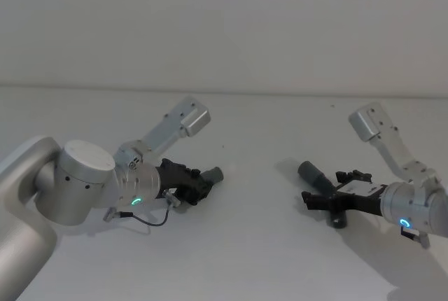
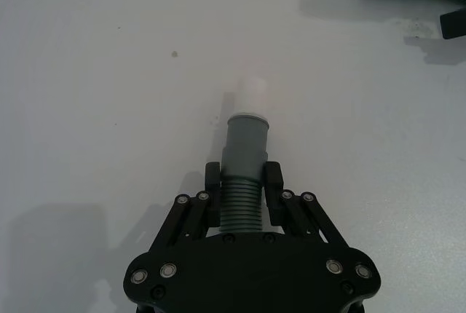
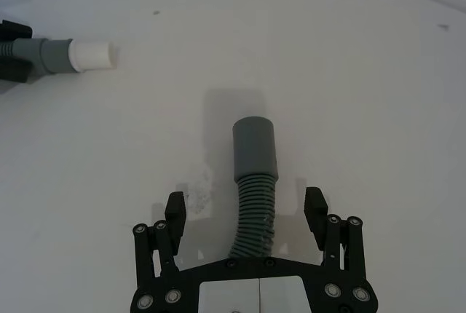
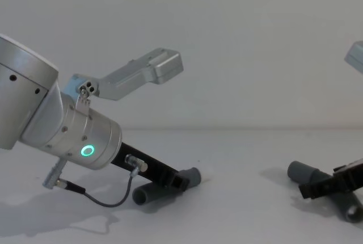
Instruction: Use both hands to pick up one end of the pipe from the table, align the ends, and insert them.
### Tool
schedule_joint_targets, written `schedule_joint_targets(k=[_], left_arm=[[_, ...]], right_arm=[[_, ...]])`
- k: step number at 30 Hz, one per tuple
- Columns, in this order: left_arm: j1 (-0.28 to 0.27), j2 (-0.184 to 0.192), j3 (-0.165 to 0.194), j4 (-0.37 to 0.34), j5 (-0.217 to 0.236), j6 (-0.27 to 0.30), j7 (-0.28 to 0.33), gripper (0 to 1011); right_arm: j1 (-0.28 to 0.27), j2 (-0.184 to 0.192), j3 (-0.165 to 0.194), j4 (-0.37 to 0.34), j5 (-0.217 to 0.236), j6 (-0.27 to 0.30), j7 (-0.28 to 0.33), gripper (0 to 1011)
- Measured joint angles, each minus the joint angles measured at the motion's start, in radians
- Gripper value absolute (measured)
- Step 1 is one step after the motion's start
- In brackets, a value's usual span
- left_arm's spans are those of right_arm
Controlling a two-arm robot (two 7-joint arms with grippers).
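Note:
The pipe lies in two pieces on the pale table. My left gripper is shut on the ribbed part of the shorter piece, low over the table. That piece's grey cuff and white tip stick out past the fingers. My right gripper is open and straddles the ribbed part of the longer piece, with a gap on each side. Its smooth cuff points away from the gripper. In the head view the two cuffs face each other, well apart.
A thin cable loops from the left wrist just above the table. The left arm's silver links and the right arm's rise behind the grippers. A plain wall stands at the table's far edge.

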Motion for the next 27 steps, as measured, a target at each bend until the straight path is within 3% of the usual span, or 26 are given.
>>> schedule_joint_targets(k=[16,27], left_arm=[[0.000,0.000,0.000,0.000,0.000,0.000,0.000,343],[0.000,0.000,0.000,0.000,0.000,0.000,0.000,342]], right_arm=[[0.004,0.011,-0.011,-0.005,-0.010,0.010,0.022,984],[0.005,0.015,-0.015,-0.008,-0.013,0.009,0.029,702]])
